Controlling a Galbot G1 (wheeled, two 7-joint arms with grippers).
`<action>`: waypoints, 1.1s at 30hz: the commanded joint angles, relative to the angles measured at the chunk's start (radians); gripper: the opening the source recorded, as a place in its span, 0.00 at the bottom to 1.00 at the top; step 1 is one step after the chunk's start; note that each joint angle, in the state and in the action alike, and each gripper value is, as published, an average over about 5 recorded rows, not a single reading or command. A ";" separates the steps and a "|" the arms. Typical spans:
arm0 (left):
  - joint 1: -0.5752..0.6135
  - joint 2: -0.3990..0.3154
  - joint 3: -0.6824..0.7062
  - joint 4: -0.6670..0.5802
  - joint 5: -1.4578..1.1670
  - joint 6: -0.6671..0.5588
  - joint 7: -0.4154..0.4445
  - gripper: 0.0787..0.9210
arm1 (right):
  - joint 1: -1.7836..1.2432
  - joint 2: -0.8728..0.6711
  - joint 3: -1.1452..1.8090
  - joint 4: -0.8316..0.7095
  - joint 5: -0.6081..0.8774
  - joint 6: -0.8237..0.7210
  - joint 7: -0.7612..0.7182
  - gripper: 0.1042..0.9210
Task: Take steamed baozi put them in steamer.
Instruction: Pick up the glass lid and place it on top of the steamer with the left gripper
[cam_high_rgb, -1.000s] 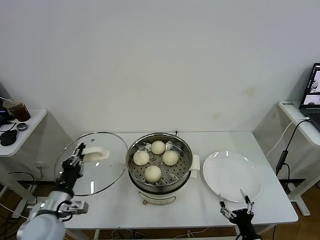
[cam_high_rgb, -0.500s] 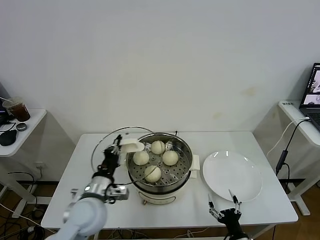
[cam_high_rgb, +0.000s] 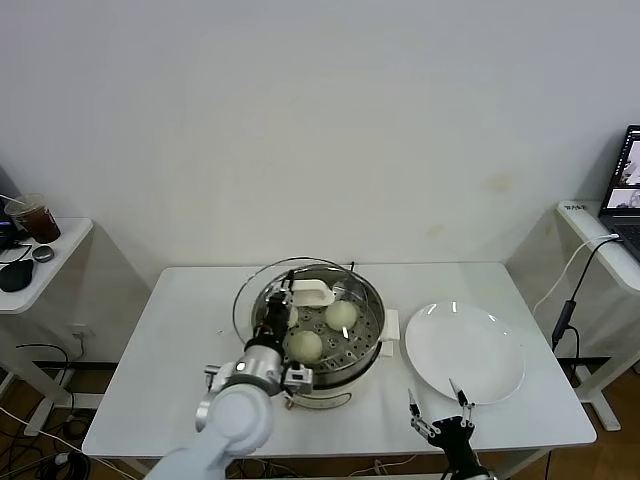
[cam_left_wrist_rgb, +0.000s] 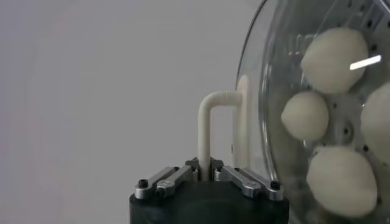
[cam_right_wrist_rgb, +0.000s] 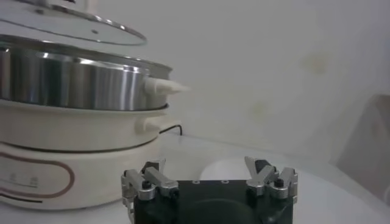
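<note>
The steel steamer (cam_high_rgb: 377, 322) stands on its cream base at the table's middle. Baozi (cam_high_rgb: 341, 314) lie on its perforated tray; another (cam_high_rgb: 305, 345) sits nearer me. My left gripper (cam_high_rgb: 284, 301) is shut on the white handle (cam_high_rgb: 313, 292) of the glass lid (cam_high_rgb: 250, 295), held tilted over the steamer's left side. In the left wrist view the gripper (cam_left_wrist_rgb: 205, 172) pinches the handle (cam_left_wrist_rgb: 206, 128), and several baozi (cam_left_wrist_rgb: 334, 52) show through the glass. My right gripper (cam_high_rgb: 440, 424) is open and empty at the front edge, also in its wrist view (cam_right_wrist_rgb: 210, 176), facing the steamer (cam_right_wrist_rgb: 73, 79).
An empty flat white plate (cam_high_rgb: 465, 350) lies right of the steamer. The white table (cam_high_rgb: 180, 340) is bare to the left. A side table with a cup (cam_high_rgb: 35, 218) stands far left, and a laptop (cam_high_rgb: 628, 185) far right.
My left gripper has carried the glass lid from the table's left side rightward to over the steamer. My right gripper has drifted a little leftward along the front edge.
</note>
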 joint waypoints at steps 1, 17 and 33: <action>-0.044 -0.067 0.065 0.085 0.055 0.005 -0.007 0.11 | 0.002 -0.003 -0.006 0.002 -0.007 0.001 0.000 0.88; -0.041 -0.081 0.060 0.128 0.037 -0.011 -0.057 0.11 | 0.002 -0.015 -0.008 -0.006 -0.003 0.003 -0.003 0.88; -0.022 -0.077 0.056 0.132 0.008 -0.019 -0.062 0.11 | 0.002 -0.015 -0.015 -0.012 -0.008 0.003 -0.006 0.88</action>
